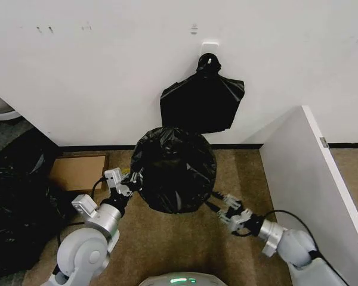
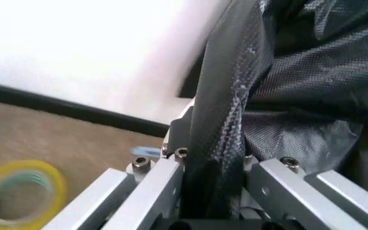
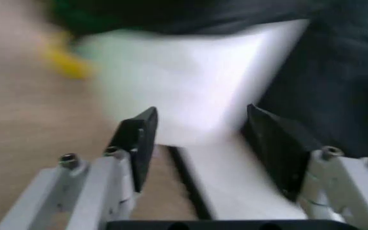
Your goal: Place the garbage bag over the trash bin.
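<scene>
- Head view: I look down at a brown carpet floor in front of a white wall [image 1: 107, 71]. The garbage bag [image 1: 174, 170], glossy black and wrinkled, forms a rounded dome in the middle of the floor area, between my two arms.
- Head view: my left gripper [image 1: 126, 182] touches the bag's left edge. My right gripper [image 1: 227, 205] sits just beside the bag's lower right edge.
- Head view: a squarish black bag with a knotted top [image 1: 203, 101] hangs on the wall directly behind the dome. A cardboard box [image 1: 79, 171] lies on the floor to the left, and a white partition [image 1: 310, 173] stands to the right.
- Left wrist view: my left claw is pinching a fold of the garbage bag [image 2: 225, 110]; the black film runs straight down between the metal fingers [image 2: 155, 184]. A yellow tape roll [image 2: 21, 196] lies on the carpet near the black baseboard.
- Right wrist view: my right claw is spread, its black pads [image 3: 139, 139] apart with nothing between them. Beyond them is the white side of the trash bin [image 3: 190, 91], with black bag film [image 3: 337, 81] draped over its top and one side.
</scene>
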You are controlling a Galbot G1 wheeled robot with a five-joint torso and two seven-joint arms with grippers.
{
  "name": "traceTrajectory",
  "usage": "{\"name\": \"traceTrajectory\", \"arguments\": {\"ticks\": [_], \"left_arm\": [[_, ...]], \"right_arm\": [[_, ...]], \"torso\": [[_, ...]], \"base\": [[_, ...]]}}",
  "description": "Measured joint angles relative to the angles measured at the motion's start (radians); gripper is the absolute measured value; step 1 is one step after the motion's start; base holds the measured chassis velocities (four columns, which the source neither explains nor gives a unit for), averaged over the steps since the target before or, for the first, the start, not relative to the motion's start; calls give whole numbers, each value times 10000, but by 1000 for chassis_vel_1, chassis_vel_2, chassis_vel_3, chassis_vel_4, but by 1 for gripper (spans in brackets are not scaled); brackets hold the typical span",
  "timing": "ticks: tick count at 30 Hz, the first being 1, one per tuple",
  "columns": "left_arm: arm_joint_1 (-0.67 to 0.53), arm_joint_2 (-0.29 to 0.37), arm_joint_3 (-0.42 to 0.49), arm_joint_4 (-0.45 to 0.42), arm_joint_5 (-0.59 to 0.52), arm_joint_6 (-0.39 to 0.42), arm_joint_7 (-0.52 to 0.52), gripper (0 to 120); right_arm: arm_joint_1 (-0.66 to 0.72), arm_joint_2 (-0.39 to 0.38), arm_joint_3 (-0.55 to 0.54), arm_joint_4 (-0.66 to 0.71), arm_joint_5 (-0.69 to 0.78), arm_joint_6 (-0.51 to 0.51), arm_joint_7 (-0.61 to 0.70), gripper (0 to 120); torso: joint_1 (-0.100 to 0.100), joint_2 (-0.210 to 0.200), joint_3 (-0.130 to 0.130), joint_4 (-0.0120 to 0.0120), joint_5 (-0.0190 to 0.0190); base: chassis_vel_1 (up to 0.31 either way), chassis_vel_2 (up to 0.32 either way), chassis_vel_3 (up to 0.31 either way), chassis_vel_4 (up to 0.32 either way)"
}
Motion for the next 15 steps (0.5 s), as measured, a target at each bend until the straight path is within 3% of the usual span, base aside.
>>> {"name": "traceTrajectory", "arguments": {"ticks": [3, 5, 9, 12, 15], "left_arm": [[73, -121, 86, 270, 800, -608, -55, 0], [80, -140, 99, 304, 883, -681, -57, 0], [52, -295, 208, 690, 1579, -1146, 24, 0], [-1, -358, 237, 844, 1806, -1354, 65, 0], [-74, -461, 316, 1089, 2326, -1888, 183, 0]], "right_arm": [[-247, -176, -339, 1274, 1058, -1844, 1700, 70], [-282, -198, -426, 1503, 1304, -2116, 1894, 71], [-636, -481, -1667, 4047, 4006, -4587, 3405, 91], [-726, -645, -2250, 5109, 5186, -5403, 3825, 90], [-810, -935, -3097, 6488, 7455, -6908, 4644, 77]], "torso": [[0, 0, 0, 5, 2], [0, 0, 0, 5, 2], [0, 0, -1, 2, 2], [-1, 0, -2, 2, -3], [-1, 0, -1, 1, -2]], "base": [[0, 0, 0, 0], [0, 0, 0, 0], [0, 0, 0, 0], [0, 0, 0, 0], [0, 0, 0, 0]]}}
